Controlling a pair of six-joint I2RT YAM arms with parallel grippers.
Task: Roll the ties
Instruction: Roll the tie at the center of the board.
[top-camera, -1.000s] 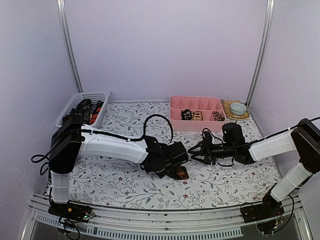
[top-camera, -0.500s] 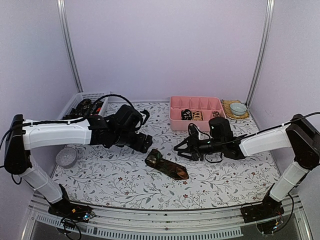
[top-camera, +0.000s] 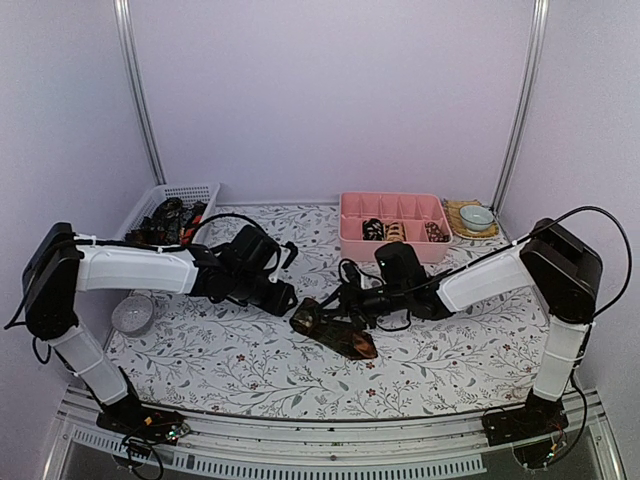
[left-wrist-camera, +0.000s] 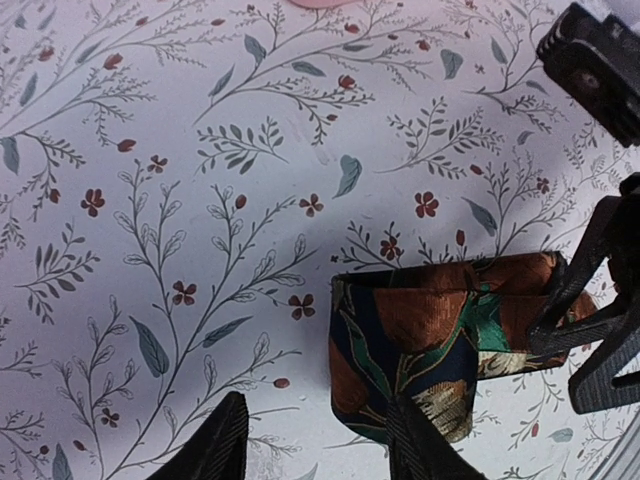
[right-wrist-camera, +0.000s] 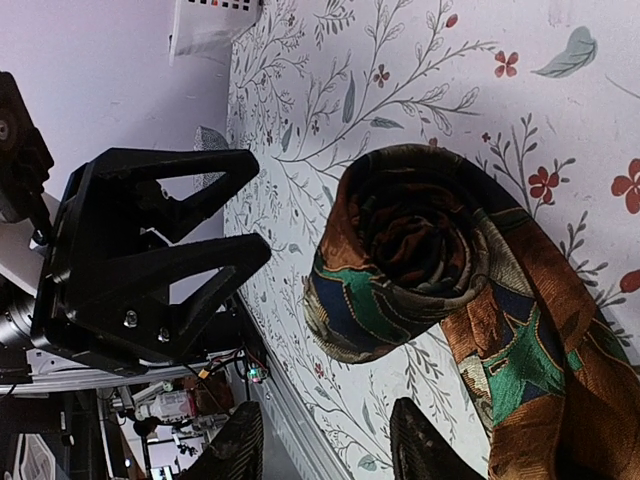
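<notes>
As both arms stretch low toward the half-rolled tie (right-wrist-camera: 400, 260), left tool (left-wrist-camera: 315, 420) and right tool (right-wrist-camera: 325, 420) stand part open.

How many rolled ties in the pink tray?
3: dark coil left of centre, tan coil beside it, patterned coil near the right end. The pink tray's near wall may hide more.

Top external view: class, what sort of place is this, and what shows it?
Most likely a robot lab test cell: two arms bolted at a table's near edge, plain walls with metal rails closing it in, and staged props, a pink compartment tray and a white mesh basket.
</notes>
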